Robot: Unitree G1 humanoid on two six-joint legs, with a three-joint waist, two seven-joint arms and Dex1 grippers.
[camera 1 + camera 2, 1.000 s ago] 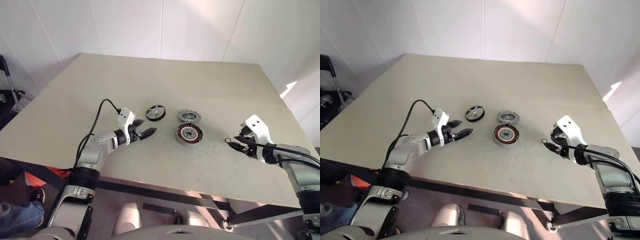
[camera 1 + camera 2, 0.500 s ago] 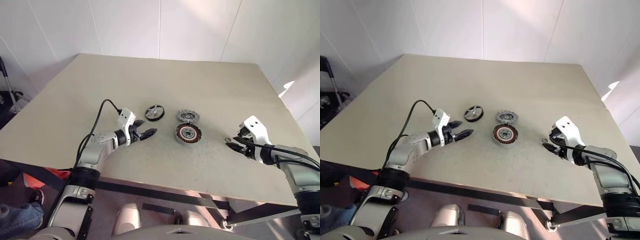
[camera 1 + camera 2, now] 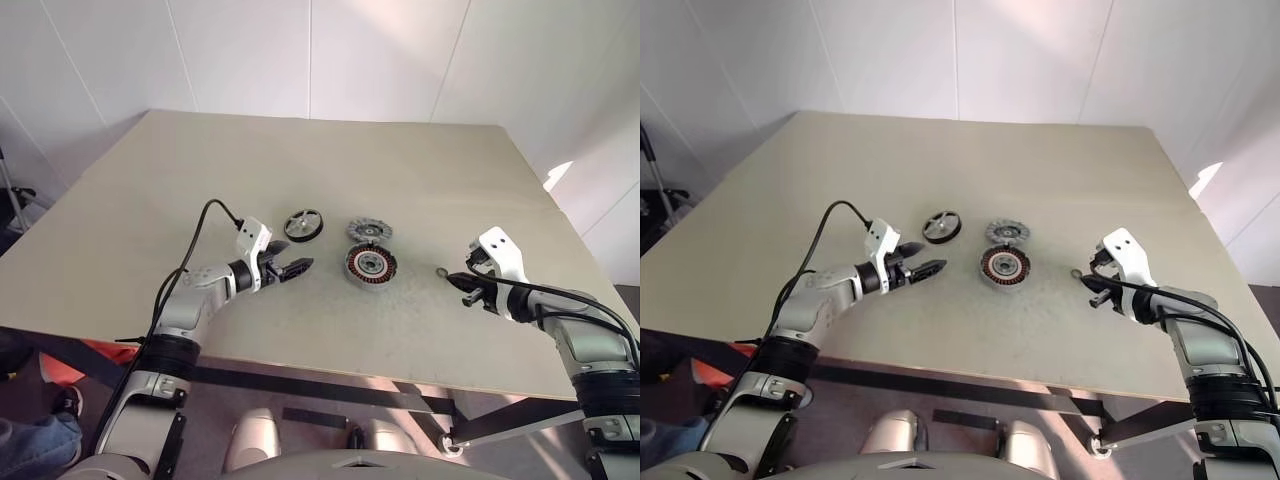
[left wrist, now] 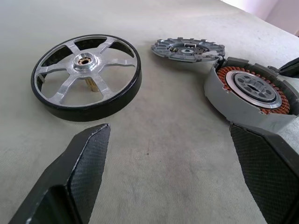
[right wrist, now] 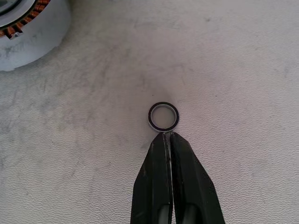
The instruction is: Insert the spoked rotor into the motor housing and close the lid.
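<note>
Nearest the robot, the left gripper [image 3: 292, 267] hangs low over the surface [image 3: 330, 170] with its jaws wide apart and nothing between them. It points toward the parts in the middle. The right gripper [image 3: 462, 283] sits well off to the right with its jaws pressed together on nothing. Its tips touch, or all but touch, a small ring [image 5: 163, 116] lying flat on the surface.

Beyond the left gripper's tips, slightly to its left, the rotor [image 3: 304, 224] lies flat, black rim down, spokes and hub facing up. The housing [image 3: 369, 264] sits to the right of those tips, copper windings showing, open side up. The lid [image 3: 371, 231] lies just behind the housing, right beside it; whether the two touch is hard to tell.

The left arm is plainly the nearer one to the rotor, which likely needs a short reach forward. One left finger [image 4: 266, 168] hides the housing's near edge in the left wrist view. The rotor's underside is hidden.
</note>
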